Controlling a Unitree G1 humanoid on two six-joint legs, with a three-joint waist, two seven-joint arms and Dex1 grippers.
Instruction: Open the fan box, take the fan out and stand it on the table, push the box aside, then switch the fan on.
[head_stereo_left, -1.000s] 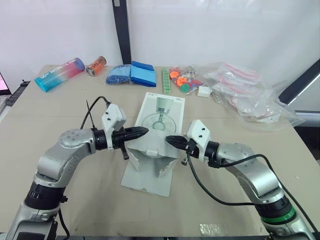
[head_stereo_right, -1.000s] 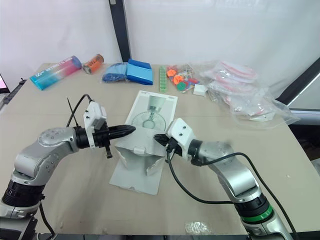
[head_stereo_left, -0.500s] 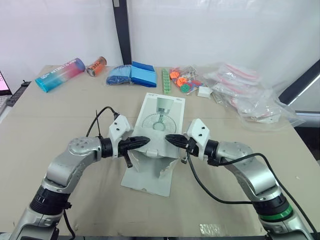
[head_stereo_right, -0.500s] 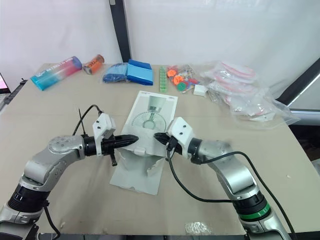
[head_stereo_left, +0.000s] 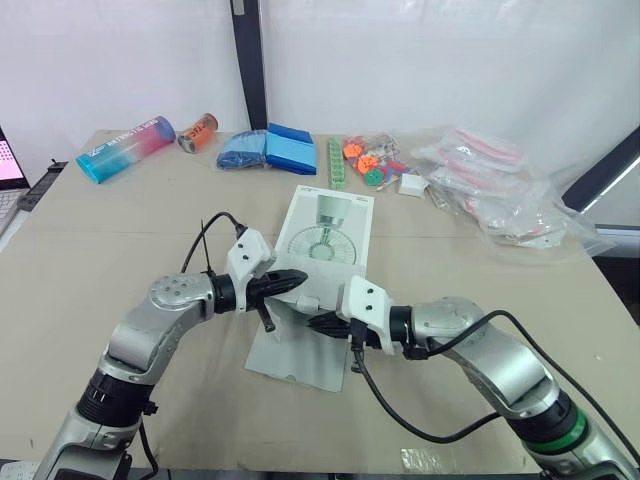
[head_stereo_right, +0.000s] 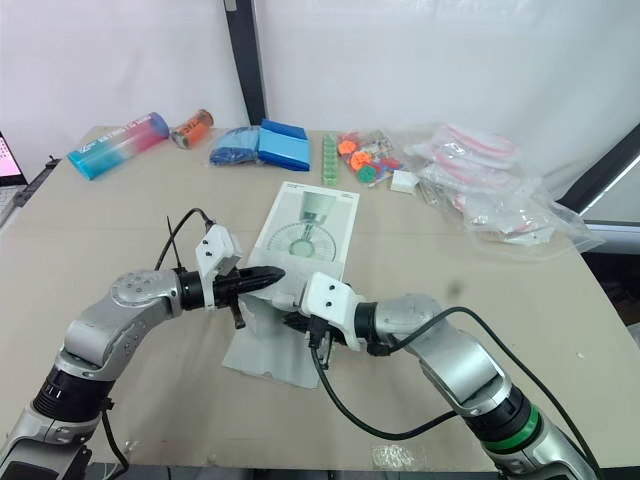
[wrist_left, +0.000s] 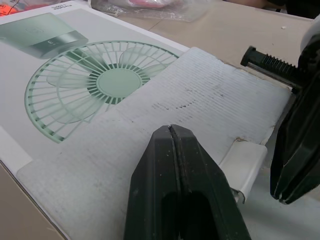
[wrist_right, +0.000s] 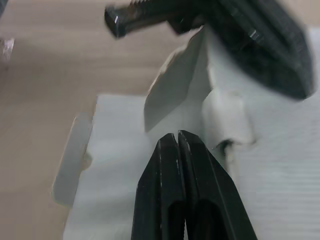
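I am seeing the fan box (head_stereo_left: 325, 235) lying flat on the bench (head_stereo_left: 120, 230), its near flaps (head_stereo_left: 300, 350) open. My left pincer (head_stereo_left: 300, 277) and right pincer (head_stereo_left: 318, 323), both pressed together, are pointing toward each other over those flaps.

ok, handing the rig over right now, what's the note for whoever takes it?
Left gripper: shut, empty, tip over the fan box near its near end.
Right gripper: shut, empty, at the unfolded flaps.
Box lies flat mid-table, printed side up.
Done: near-end flaps opened.
Left: unpack, stand it up, push box aside, switch on.
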